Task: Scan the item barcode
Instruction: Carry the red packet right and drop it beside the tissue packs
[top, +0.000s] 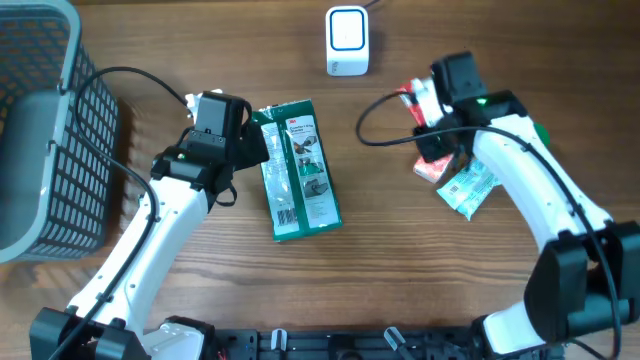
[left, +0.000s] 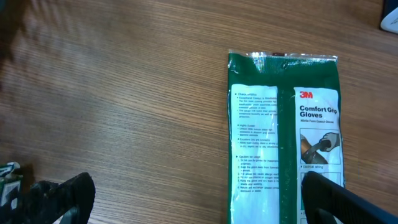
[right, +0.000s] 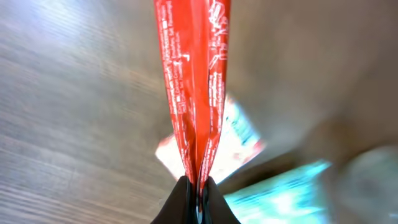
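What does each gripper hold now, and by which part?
The right gripper pinches the red packet by one narrow end. The left gripper stands open by the green glove package and holds nothing.

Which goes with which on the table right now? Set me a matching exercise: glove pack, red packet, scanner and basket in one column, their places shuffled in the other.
Things:
1. glove pack
2. red packet
3. scanner
4. basket

Places:
A. at the left edge of the overhead view
B. pinched in the shut right gripper
C. lying flat by the open left gripper
D. top centre of the overhead view

Pairs: 1-C, 2-B, 3-D, 4-A
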